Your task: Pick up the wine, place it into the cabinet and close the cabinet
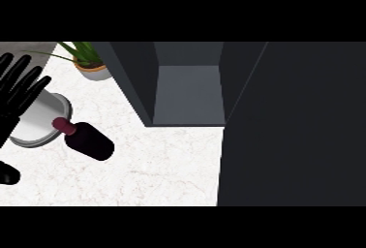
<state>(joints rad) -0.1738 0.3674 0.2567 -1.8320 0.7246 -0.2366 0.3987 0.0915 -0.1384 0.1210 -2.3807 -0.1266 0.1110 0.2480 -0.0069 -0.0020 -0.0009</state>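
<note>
**Head view: wine on counter, cabinet open, left hand holding nothing**

The left hand (17,92) shows at the view's left edge, fingers straight, spread and pointing up, nothing in it. The right hand is not seen.

The wine (88,140) is on the counter (164,169), just right of the hand and slightly below it, with its red cap towards the hand. The cap overlaps the rim of the grey round base of a white upright roll, which is partly behind the fingers. Whether the wine touches the base cannot be told.

The cabinet (187,92) is open, well to the right of the hand, its front edge above the wine's level. Its door (293,126) fills the view's right side. Bare counter lies between the wine and the cabinet's front edge.

A plant (88,62) stands up and to the right of the hand, near the cabinet's left wall.
</note>
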